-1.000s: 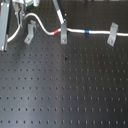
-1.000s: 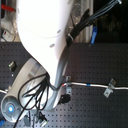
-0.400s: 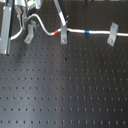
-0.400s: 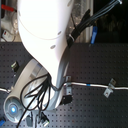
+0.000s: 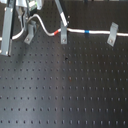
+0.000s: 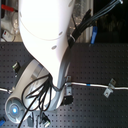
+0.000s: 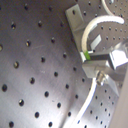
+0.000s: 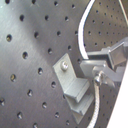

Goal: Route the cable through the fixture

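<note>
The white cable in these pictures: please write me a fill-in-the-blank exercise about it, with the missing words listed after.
1. In the first exterior view, the white cable carries a red band and a ____ band.
2. In the first exterior view, ____ metal clips stand along the cable.
3. The board under the cable is black and full of small ____.
4. In the first wrist view, the gripper is closed on the ____.

Missing words: blue; three; holes; cable
</note>
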{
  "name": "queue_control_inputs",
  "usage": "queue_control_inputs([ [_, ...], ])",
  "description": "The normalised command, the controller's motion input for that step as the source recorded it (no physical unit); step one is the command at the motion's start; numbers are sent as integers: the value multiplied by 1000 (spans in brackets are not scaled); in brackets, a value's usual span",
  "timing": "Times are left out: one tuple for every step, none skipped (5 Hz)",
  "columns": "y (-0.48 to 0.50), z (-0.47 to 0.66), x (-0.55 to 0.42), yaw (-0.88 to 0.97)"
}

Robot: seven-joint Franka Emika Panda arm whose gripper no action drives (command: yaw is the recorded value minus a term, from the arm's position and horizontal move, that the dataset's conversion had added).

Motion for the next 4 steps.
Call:
queue_control_inputs([
  [-41,44,-231,123],
  [31,30,-180,660],
  [26,20,-98,666],
  [-96,18,-37,529],
])
